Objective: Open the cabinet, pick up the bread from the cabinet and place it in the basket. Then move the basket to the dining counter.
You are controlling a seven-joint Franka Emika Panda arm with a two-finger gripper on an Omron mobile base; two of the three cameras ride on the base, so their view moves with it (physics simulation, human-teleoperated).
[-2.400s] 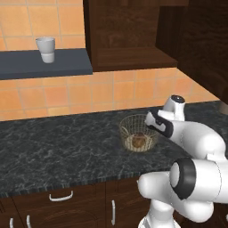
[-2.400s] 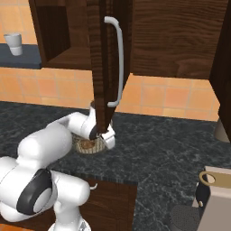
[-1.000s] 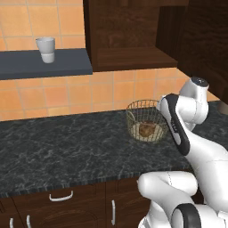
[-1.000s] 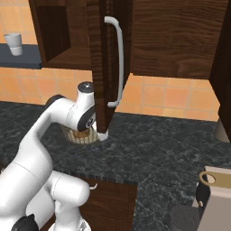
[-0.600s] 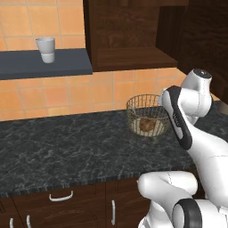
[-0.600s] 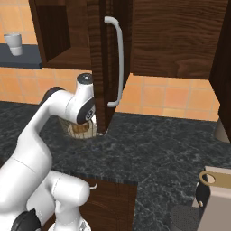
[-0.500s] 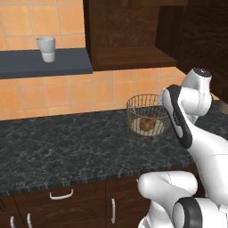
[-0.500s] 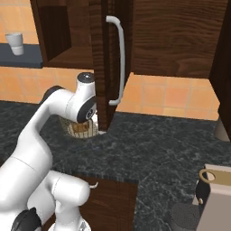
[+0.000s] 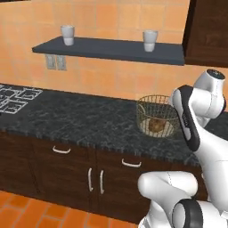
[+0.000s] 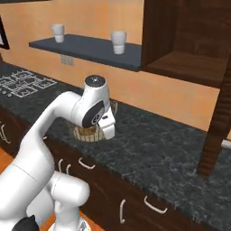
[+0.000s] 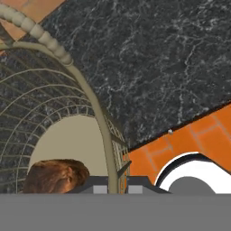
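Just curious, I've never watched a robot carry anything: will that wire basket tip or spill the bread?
The basket looks like stiff, light wire. Gripped at one side of its rim by the gripper, it may tilt. The bread lies loose on its flat bottom and could roll, though the tall sides probably contain it.

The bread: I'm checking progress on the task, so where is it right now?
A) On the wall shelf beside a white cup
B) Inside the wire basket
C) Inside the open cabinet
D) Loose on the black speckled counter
B. The bread lies on the pale bottom of the wire basket, seen through the mesh in the left base view and beside the rim in the hand view.
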